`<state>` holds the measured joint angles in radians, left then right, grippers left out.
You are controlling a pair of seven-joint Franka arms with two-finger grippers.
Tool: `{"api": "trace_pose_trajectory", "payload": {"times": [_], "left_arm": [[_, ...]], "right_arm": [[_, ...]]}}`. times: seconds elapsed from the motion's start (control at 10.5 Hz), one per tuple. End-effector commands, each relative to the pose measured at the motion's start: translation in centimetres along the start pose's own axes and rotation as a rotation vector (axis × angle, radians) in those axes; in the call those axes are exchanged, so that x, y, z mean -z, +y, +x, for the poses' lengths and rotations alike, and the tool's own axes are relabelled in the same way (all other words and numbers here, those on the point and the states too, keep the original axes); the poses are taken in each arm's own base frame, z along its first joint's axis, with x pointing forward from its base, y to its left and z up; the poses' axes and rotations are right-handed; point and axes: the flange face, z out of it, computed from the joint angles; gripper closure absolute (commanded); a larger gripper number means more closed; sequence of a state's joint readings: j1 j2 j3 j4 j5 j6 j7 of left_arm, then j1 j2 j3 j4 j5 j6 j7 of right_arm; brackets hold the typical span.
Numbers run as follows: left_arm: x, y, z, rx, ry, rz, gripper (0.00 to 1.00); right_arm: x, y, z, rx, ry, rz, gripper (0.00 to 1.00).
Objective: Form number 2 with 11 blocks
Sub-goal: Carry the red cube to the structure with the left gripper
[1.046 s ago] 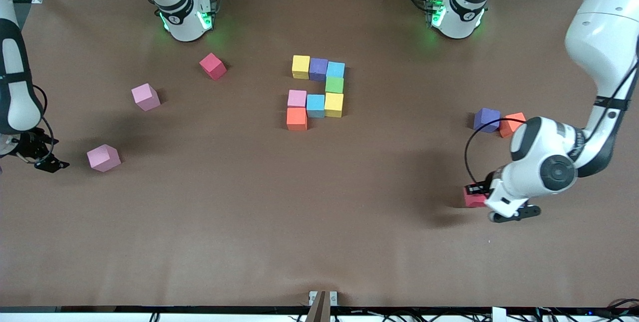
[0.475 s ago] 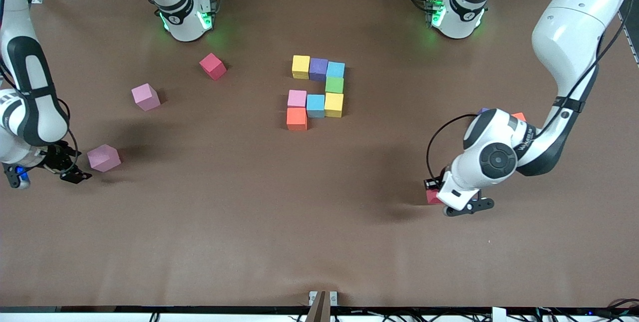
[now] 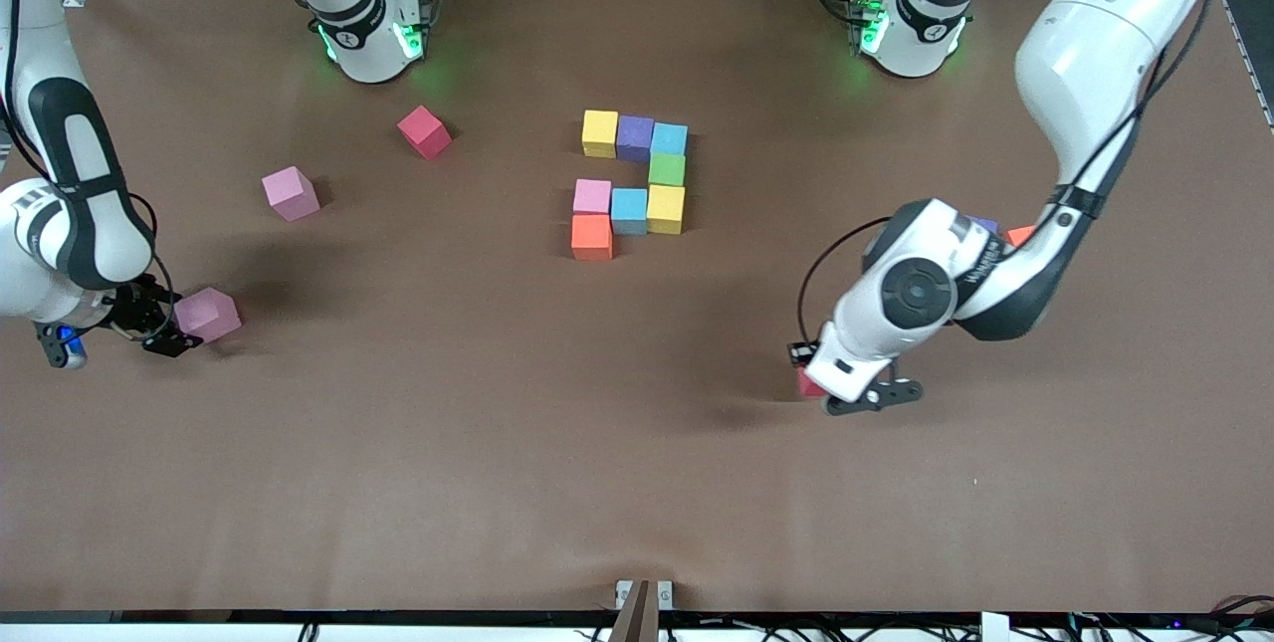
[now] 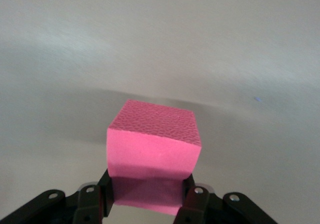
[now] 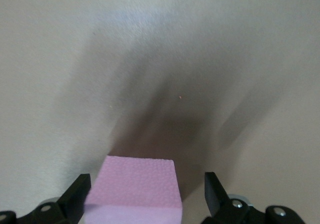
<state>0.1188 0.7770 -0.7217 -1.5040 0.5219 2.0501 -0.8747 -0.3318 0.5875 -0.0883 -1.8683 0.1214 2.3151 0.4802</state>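
Note:
The partial number 2 sits mid-table: yellow (image 3: 599,132), purple (image 3: 634,136) and light blue (image 3: 669,138) blocks in a row, a green block (image 3: 667,169) below, then a yellow (image 3: 665,208), light blue (image 3: 628,210), pink (image 3: 592,195) row, and an orange block (image 3: 591,236) nearest the camera. My left gripper (image 3: 812,379) (image 4: 148,198) is shut on a red block (image 3: 804,384) (image 4: 152,151), held over bare table. My right gripper (image 3: 167,331) (image 5: 146,196) is open, its fingers on either side of a pink block (image 3: 209,314) (image 5: 135,186) lying on the table.
Toward the right arm's end lie another pink block (image 3: 290,192) and a red block (image 3: 424,131). A purple block (image 3: 986,224) and an orange block (image 3: 1017,235) peek out from under the left arm. The brown table (image 3: 498,443) is bare nearer the camera.
The left arm has carried the red block toward the middle of the table. The right gripper has slid up to the pink block, which now sits between its fingers.

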Motion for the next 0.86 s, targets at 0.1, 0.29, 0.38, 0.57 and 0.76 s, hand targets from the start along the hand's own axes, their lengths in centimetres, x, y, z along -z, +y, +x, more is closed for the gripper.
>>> {"api": "trace_pose_trajectory", "payload": {"times": [0.1, 0.29, 0.38, 0.57, 0.76], "left_arm": [[0.3, 7.2, -4.9, -0.016, 0.006, -0.005, 0.60], [0.2, 9.6, -7.1, -0.036, 0.007, -0.004, 0.59], [0.2, 10.7, -8.1, -0.058, 0.008, -0.006, 0.59], [0.3, 12.9, -9.2, -0.084, 0.013, -0.030, 0.59], [-0.3, 15.2, -10.4, -0.103, 0.028, -0.058, 0.59]], "right_arm": [[-0.9, -0.8, -1.8, 0.017, -0.021, -0.005, 0.00], [-1.0, -0.7, -1.8, 0.020, -0.021, -0.005, 0.84], [-0.8, -0.7, -1.7, 0.037, -0.017, -0.002, 1.00], [0.1, -0.7, -1.5, 0.128, -0.008, 0.006, 1.00], [2.0, -1.8, -1.5, 0.147, 0.017, 0.020, 1.00]]}}
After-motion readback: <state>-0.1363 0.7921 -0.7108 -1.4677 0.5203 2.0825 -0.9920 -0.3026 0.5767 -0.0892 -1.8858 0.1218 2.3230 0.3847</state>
